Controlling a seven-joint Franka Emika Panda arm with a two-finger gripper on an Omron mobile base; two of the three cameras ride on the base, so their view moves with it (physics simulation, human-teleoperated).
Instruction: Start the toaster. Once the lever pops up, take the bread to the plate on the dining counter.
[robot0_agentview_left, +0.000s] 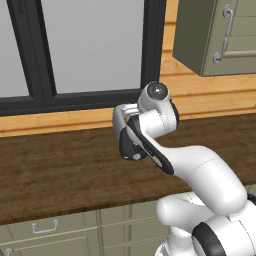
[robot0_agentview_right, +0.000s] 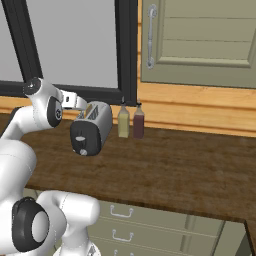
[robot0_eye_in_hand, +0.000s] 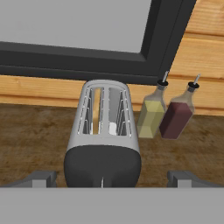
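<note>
Dark wood worktop (robot0_eye_in_hand: 39, 131) under the window carries the toaster (robot0_eye_in_hand: 104, 131) at lower centre of the hand view, its black end faced by the wide-open, empty gripper (robot0_eye_in_hand: 109, 178), slots running away.

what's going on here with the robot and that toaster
The white robot arm is reaching toward the toaster on the dark wood worktop. Its hand is open, a finger tip on either side of the toaster's black end face, not gripping anything. A tan slice of bread sits in one of the slots. Two bottles, a yellowish one and a dark red one, stand beside the toaster near the window.
</note>
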